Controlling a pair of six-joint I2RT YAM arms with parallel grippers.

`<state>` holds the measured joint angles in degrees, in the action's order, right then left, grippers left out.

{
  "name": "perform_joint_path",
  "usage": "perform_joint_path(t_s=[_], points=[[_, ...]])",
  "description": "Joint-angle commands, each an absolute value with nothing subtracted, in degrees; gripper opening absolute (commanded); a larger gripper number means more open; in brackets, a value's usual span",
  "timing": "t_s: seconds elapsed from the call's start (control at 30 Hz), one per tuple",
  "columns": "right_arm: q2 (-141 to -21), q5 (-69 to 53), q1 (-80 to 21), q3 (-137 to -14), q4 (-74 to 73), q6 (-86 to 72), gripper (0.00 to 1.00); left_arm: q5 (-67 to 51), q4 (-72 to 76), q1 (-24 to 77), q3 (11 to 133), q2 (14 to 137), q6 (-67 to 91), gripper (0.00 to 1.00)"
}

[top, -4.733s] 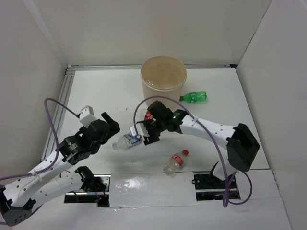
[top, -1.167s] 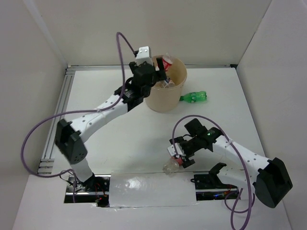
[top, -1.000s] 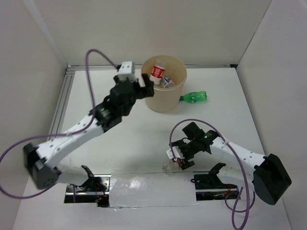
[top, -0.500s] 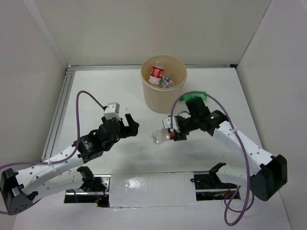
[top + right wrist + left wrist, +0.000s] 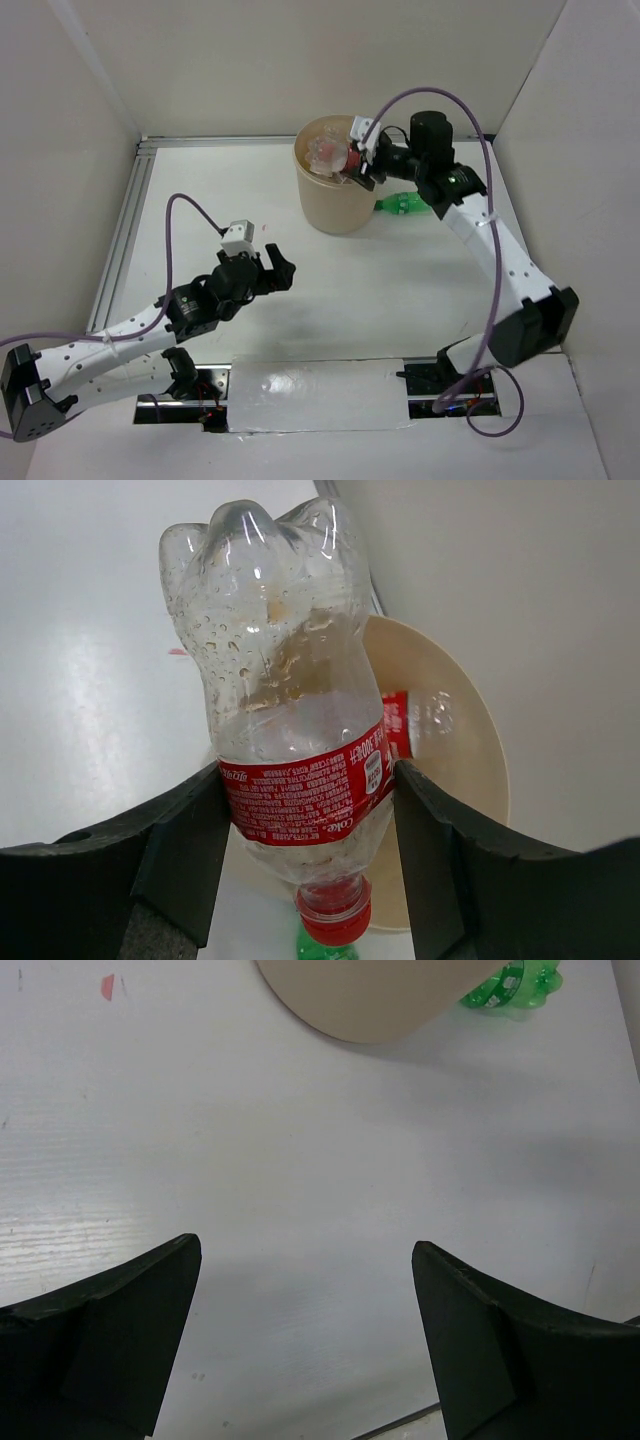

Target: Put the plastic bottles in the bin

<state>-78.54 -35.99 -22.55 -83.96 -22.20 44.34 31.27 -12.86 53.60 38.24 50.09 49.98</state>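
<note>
Over the bin (image 5: 338, 208), I see my right gripper (image 5: 356, 158) clamped on a red-labelled bottle (image 5: 290, 720).
My left gripper (image 5: 305, 1345) hangs wide open above the table (image 5: 300, 1180); a green bottle (image 5: 405, 204) lies just beside the bin.

Robot lab cell, tabletop rig.
My left arm (image 5: 110, 340) and right arm (image 5: 495, 250) are bolted at the near edge of a white table (image 5: 400, 290), boxed in by plain white panels (image 5: 250, 60); aluminium rail (image 5: 122, 240) along the left side, purple cables (image 5: 167, 250) looping loose, white sheet (image 5: 310, 395) between my bases.
</note>
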Motion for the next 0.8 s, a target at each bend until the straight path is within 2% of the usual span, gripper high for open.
perform_joint_path(t_s=[0.0,0.03,0.07,0.17,0.2,0.37,0.47,0.57,0.6,0.7,0.77], points=[[-85.24,-32.87,-19.35,-90.50,-16.70,39.12,0.41,32.69,-10.90,54.76,38.23,50.45,51.85,0.99],[-86.73,-33.65,-18.73,-92.01,-17.66,39.11,0.48,32.70,-10.90,54.76,38.23,50.45,51.86,0.99],[-89.45,-34.36,-18.02,-93.59,-20.02,37.98,0.70,32.70,-10.90,55.28,38.23,50.45,51.86,0.99],[-91.23,-36.47,-14.43,-99.04,-21.53,32.46,0.96,32.70,-11.43,55.89,38.23,50.45,52.38,0.99],[-91.23,-37.61,-11.19,-99.57,-20.23,30.78,1.00,33.30,-12.12,55.90,38.23,50.45,52.99,0.99],[-91.93,-44.89,-0.28,-102.91,-20.64,27.60,1.00,33.31,-12.13,56.51,37.71,50.45,53.79,0.99],[-93.25,-49.28,7.54,-103.62,-22.93,31.80,1.00,33.31,-12.13,57.04,37.71,51.06,53.79,0.99],[-95.79,-54.20,13.26,-101.35,-34.06,52.66,1.00,33.31,-10.73,57.04,38.32,53.08,52.65,0.99],[-97.45,-55.79,14.40,-100.21,-42.54,67.35,0.99,33.31,-10.72,57.04,38.32,54.13,52.65,0.99],[-101.58,-55.82,15.73,-95.99,-58.30,91.41,0.99,32.26,-9.32,57.04,38.85,55.72,52.03,0.99],[-103.26,-52.84,14.42,-94.23,-59.06,94.47,0.99,32.26,-9.32,57.04,39.98,57.39,51.42,0.99]])
